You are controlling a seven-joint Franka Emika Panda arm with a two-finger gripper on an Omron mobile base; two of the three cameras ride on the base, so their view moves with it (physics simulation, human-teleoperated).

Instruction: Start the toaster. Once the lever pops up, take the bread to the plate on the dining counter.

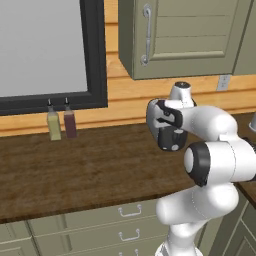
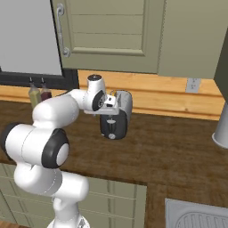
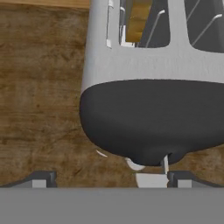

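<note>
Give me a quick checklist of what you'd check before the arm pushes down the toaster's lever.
1. Bread sits in the toaster's left slot: ok.
2. Gripper open, holding nothing: ok.
3. Gripper hangs over the toaster's dark lever end: ok.
4. Lever lies between the fingertips: cannot tell; it sits near the right one.
5. Lever not yet pressed: cannot tell.
6. Counter around the toaster free of obstacles: ok.

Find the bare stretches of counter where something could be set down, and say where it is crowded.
The widest free patch of counter runs from the two bottles at the wall to the front edge, left of the arm. Another lies between the toaster and the grey base on the right. It is crowded at the toaster, where the open gripper hovers.
</note>
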